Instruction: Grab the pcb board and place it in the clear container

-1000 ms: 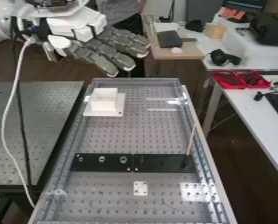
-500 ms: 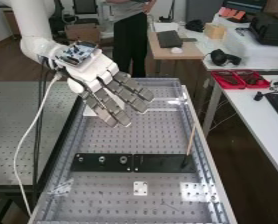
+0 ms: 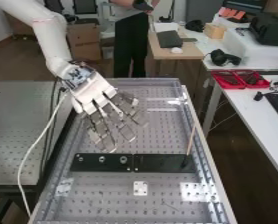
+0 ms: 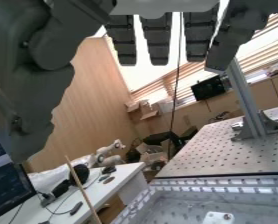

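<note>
My fingers (image 3: 126,131) are straight and apart above the table (image 3: 100,195), clamped on nothing; a small white plate (image 3: 141,189) lies midway between its long edges, towards the near edge, but I cannot tell whether it is the pcb board. Treat the board as light, stiff and fragile: pinch two opposite edges without flexing it. Travel above the dark strips (image 3: 164,163), avoiding the thin rod (image 3: 191,139) near the long edge farther from my arm.

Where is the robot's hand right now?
In the high view, the hand is over the left half of the perforated bench, its fingertips just above the left black plate in the picture.
</note>
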Motion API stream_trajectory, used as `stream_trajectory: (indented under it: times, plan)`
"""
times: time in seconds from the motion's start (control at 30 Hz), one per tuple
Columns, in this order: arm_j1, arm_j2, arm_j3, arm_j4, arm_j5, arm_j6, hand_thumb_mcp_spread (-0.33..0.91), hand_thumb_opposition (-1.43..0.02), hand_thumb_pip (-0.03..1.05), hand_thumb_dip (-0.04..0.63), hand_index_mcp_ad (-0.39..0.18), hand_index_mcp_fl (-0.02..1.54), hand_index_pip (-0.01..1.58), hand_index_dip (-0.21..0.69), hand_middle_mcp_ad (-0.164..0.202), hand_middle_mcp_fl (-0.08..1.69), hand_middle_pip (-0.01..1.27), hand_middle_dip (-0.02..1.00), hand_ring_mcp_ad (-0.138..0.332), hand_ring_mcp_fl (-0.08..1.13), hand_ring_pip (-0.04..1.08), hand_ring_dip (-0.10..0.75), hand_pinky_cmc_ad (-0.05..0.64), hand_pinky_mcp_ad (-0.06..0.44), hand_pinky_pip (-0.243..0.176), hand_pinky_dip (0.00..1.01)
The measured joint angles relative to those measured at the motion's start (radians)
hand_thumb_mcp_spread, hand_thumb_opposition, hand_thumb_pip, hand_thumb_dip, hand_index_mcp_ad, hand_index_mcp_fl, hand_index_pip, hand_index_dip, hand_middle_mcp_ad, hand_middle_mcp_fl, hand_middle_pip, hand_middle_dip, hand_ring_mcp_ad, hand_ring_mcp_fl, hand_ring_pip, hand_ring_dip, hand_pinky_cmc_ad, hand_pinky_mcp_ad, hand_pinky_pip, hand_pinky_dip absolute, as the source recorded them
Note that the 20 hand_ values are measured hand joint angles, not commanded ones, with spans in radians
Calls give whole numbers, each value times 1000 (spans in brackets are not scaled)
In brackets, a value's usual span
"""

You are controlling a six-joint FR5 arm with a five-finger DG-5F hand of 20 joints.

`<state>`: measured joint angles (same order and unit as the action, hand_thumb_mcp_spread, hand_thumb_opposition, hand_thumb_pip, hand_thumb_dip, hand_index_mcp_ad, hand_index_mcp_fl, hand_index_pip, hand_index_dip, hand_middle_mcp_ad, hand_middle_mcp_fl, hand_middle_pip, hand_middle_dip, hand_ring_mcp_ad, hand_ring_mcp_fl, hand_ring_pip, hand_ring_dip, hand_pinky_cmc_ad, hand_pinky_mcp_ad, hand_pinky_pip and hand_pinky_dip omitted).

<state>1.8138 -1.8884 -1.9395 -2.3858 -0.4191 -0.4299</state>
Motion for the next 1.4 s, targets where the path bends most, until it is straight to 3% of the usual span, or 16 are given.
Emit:
stream_trajectory:
  times: [0.17,0.3,0.43,0.73,1.03,1.3,1.4]
  plan:
    - [2,-55,23,-9,40,48,339,-775,485,131,3,87,265,232,148,3,143,63,251,0,89,-3,246,201,-127,534]
    - [2,-93,43,-9,69,89,349,-791,562,162,0,87,489,202,150,0,143,63,251,0,87,-3,246,201,-127,534]
    - [1,-137,78,-55,88,167,344,-805,562,176,-5,93,693,152,150,3,140,63,251,0,87,-3,246,201,-127,538]
    - [4,-232,167,-149,133,281,358,-819,620,206,-24,72,1122,91,147,9,140,77,251,0,75,0,246,201,-127,538]
    - [15,-283,220,-212,200,319,360,-836,641,222,-24,42,1428,91,147,7,134,75,251,0,77,0,246,201,-126,599]
    - [22,-360,317,-449,224,469,360,-836,641,222,-24,24,1504,91,140,3,134,77,253,0,79,-3,246,201,-126,634]
    - [24,-387,357,-532,230,502,360,-836,641,222,-24,23,1525,91,138,3,134,80,255,0,75,0,244,197,-126,646]
